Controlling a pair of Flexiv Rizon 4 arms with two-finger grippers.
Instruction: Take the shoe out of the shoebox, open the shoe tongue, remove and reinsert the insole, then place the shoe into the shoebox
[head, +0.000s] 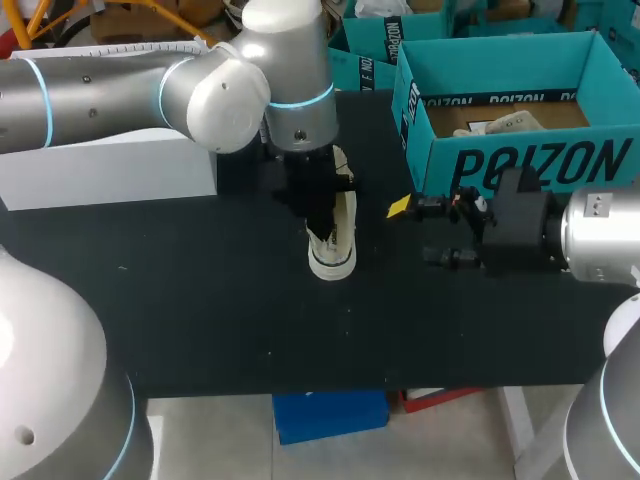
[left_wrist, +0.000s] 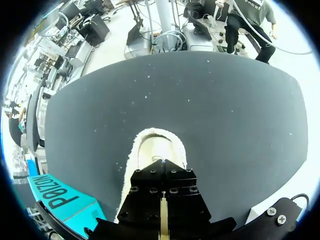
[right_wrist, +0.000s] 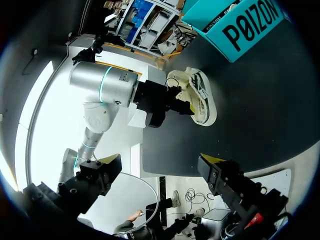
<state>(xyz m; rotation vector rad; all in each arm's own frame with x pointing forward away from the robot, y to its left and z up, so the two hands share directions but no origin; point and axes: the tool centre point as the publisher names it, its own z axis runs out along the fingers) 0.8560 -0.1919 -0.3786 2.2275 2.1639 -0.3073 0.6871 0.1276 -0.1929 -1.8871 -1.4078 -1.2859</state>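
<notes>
A white shoe with black side stripes lies on the black table, its sole facing down. My left gripper reaches down into the shoe's opening. From the left wrist, its fingers are pressed together over the beige inside of the shoe; whether they pinch anything is hidden. The teal shoebox stands open at the back right. My right gripper hovers open in front of the box, to the right of the shoe, with nothing between its fingers.
A white block sits at the back left of the table under my left arm. A second teal box stands behind the shoebox. The shoebox shows beside my left gripper.
</notes>
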